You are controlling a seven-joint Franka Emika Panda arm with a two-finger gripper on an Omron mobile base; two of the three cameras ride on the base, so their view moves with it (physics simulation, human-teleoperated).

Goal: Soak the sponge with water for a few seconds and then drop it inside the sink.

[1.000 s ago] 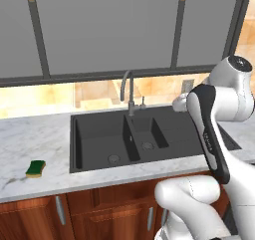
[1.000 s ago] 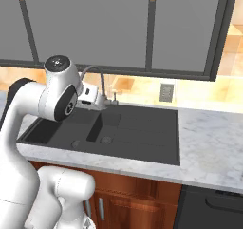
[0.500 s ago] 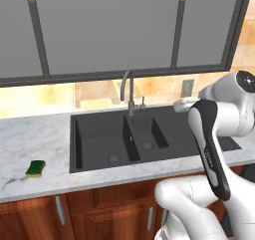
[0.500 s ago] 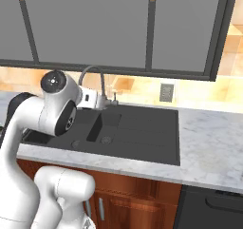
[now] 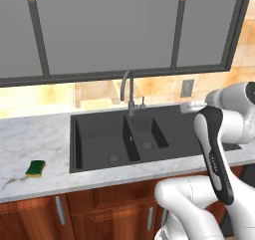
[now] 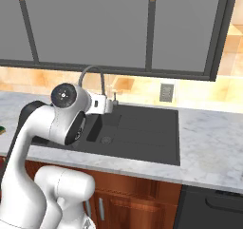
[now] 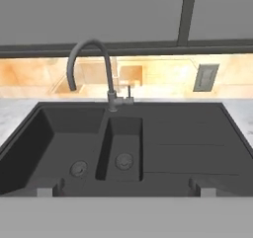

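Lowered and swung to the right since a second ago, the white arm now has its upper joint sitting lower against the wall tiles in both base views, while the sink and sponge have kept their places.

From the hand view, the end effector (image 7: 123, 188) faces the sink (image 7: 197, 148) from above the front edge, its two finger tips (image 7: 45, 190) spread far apart near the lower corners, jaws fully parted. Nothing lies between them and they touch nothing.

On the left base view, the sponge (image 5: 35, 168), green top over yellow body, lies flat on the marble counter (image 5: 30, 144), well to the left of the sink (image 5: 99, 134) and near the counter's front edge. It is well apart from the arm.

Both dark basins sit bare, each with a round drain (image 7: 124, 161); the larger basin is on the left, the smaller in the middle, and a ribbed draining area to the right. Behind them stands the grey gooseneck faucet (image 7: 89, 59), its spout curving over the left basin, with a small lever beside its base. A wall outlet (image 7: 205, 77) is set in the tiles to the right, beneath grey cabinet doors.
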